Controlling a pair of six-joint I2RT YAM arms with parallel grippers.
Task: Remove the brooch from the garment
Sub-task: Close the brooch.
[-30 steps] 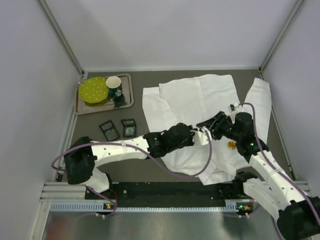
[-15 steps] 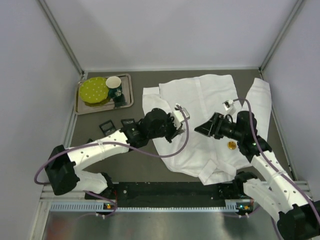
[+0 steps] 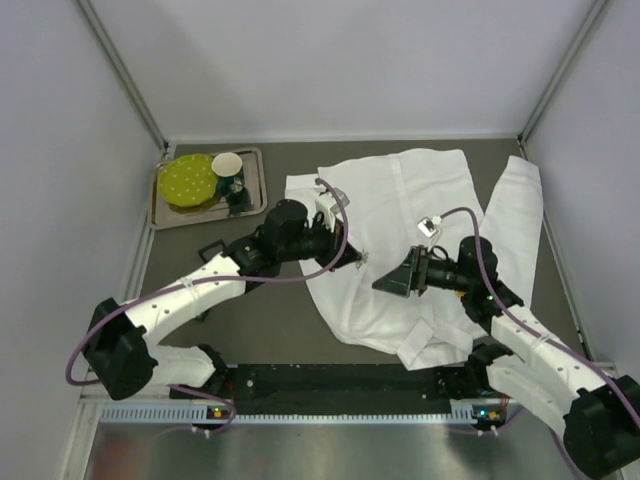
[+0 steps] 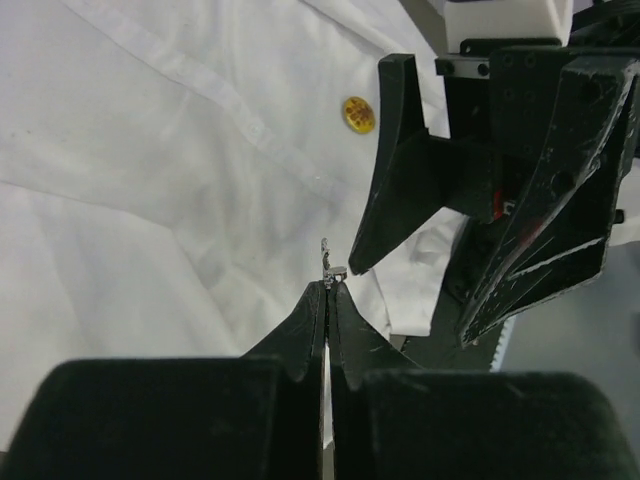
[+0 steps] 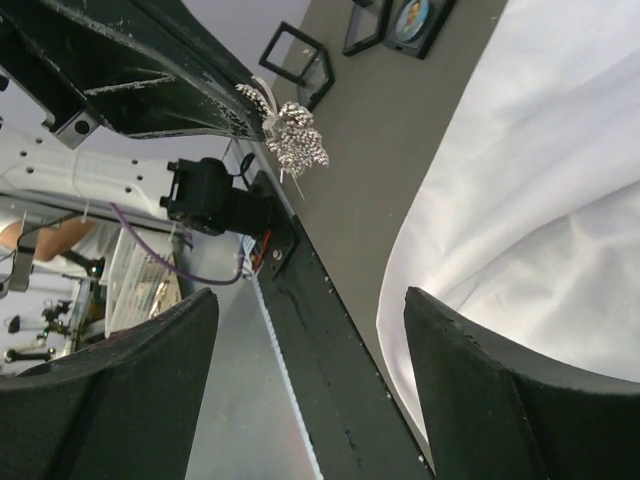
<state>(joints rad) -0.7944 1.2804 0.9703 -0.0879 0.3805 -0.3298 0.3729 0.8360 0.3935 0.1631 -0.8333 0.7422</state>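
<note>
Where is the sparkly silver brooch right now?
The brooch is pinched in the left gripper, seen upper left in the right wrist view. It is held clear of the garment, right in front of the open right gripper.

the garment [image 3: 400, 195] lies spread over the right half of the counter [image 3: 270, 330]. a tray [image 3: 162, 216] sits at the far left corner, with a plate [image 3: 188, 180] and a cup [image 3: 228, 172] on it. 2 small frames [image 3: 212, 250] lie nearer than the tray, left of the garment. the brooch [image 5: 290, 135] sits pinched in the left gripper [image 3: 352, 258] jaws, above the garment's left edge. the right gripper [image 3: 388, 283] is just right of it, over the garment.
</note>
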